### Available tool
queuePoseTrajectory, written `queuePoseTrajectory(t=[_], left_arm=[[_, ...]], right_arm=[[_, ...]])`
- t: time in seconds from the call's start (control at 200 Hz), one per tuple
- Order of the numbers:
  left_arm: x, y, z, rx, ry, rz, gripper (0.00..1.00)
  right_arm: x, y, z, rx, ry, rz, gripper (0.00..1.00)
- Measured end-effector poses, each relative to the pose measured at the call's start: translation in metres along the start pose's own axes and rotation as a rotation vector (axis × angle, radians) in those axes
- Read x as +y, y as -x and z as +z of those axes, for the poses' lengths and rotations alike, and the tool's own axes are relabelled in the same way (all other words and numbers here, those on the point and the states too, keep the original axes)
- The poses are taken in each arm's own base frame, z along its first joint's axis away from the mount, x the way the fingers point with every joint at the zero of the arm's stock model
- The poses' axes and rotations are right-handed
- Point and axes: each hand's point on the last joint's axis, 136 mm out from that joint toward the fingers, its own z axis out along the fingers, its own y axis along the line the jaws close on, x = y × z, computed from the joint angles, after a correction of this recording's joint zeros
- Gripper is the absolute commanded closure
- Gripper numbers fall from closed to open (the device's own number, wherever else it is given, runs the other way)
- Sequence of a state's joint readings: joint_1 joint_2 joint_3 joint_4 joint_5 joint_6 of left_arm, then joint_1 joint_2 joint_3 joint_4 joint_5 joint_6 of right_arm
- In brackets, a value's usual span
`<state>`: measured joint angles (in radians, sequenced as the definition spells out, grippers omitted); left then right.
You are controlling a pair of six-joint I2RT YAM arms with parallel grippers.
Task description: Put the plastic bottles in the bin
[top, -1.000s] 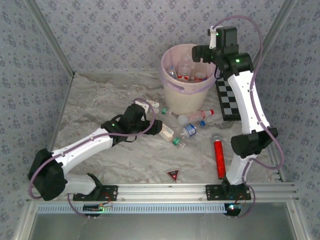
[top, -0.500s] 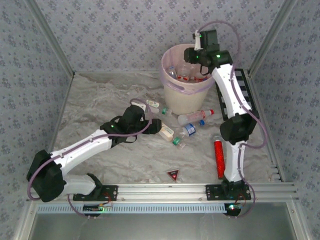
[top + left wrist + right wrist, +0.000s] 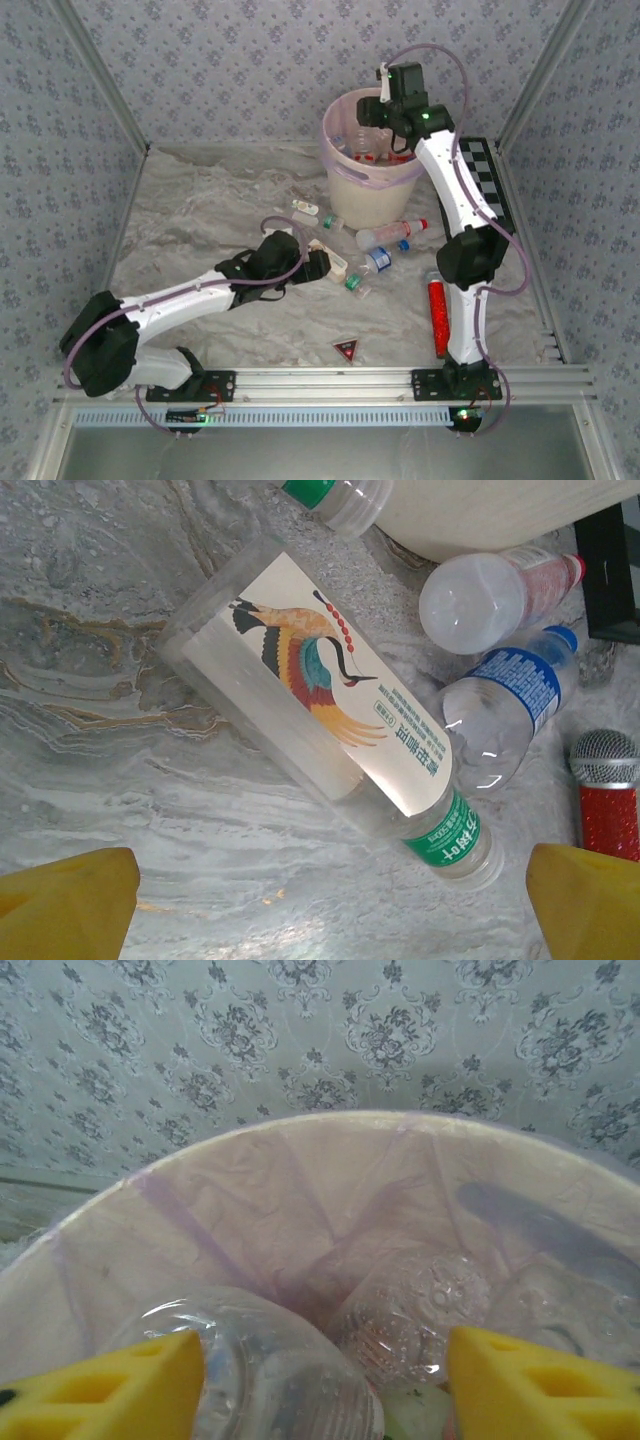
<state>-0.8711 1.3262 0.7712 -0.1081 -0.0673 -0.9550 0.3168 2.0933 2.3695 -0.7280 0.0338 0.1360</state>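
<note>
1. The counter [image 3: 200, 215] is grey-white marble with brown veins. The walls behind it carry pale damask-patterned paper.
2. The bin [image 3: 362, 195], a round cream-white plastic bucket lined with a thin, crinkled, translucent pink bag, stands at the far middle of the counter.
3. The left wrist view gives the label detail. A clear, flattened plastic bottle with a cream crane-printed label [image 3: 320, 720] and a green neck band lies diagonally on the marble. Just beside it lie a clear blue-labelled bottle [image 3: 510, 690] and a clear red-labelled bottle [image 3: 495, 590], whose round base faces the camera.
4. A red glittery tube [image 3: 606, 805] with a silver mesh end sits at that view's right edge.
5. The top view adds a small red triangle [image 3: 346, 349] near the front rail and a black-and-white checkerboard [image 3: 492, 178] behind the right arm.
6. The left arm stretches low across the counter. The left fingers [image 3: 322, 266] are spread wide above the crane-label bottle, and their yellow pads [image 3: 60, 905] touch nothing.
7. The right arm rises steeply, its wrist bent over the bin's rim. The right fingers [image 3: 390, 118] stand apart, pinching nothing.
8. The right wrist view shows rippled clear bottles in the bin [image 3: 410, 1310] below those fingers.
</note>
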Motion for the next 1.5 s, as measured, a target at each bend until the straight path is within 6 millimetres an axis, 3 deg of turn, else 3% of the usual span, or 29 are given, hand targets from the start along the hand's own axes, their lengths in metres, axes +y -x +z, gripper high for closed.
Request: queuePoseTrajectory(t=[0.215, 0.4, 0.595, 0.795, 0.96, 1.094, 1.499], left_arm=[[-0.008, -0.020, 0.012, 0.069, 0.023, -0.144, 0.01], [-0.028, -0.040, 0.030, 0.116, 0.029, -0.224, 0.01], [-0.026, -0.050, 0.056, 0.143, 0.066, -0.279, 0.01], [-0.030, -0.055, 0.078, 0.164, 0.075, -0.314, 0.01], [-0.021, -0.060, 0.089, 0.178, 0.100, -0.337, 0.01], [-0.025, -0.056, 0.094, 0.190, 0.087, -0.363, 0.10], [-0.016, -0.053, 0.098, 0.211, 0.085, -0.389, 0.27]], right_arm=[[-0.004, -0.011, -0.031, 0.055, -0.015, -0.014, 0.00], [-0.017, -0.048, -0.083, 0.093, -0.030, 0.028, 0.00], [-0.038, -0.074, -0.140, 0.045, -0.044, 0.119, 0.00], [-0.053, -0.115, -0.177, 0.047, -0.063, 0.190, 0.00], [-0.068, -0.141, -0.195, 0.064, -0.085, 0.240, 0.00], [-0.069, -0.155, -0.205, 0.076, -0.078, 0.253, 0.00], [-0.063, -0.164, -0.204, 0.081, -0.029, 0.261, 0.00]])
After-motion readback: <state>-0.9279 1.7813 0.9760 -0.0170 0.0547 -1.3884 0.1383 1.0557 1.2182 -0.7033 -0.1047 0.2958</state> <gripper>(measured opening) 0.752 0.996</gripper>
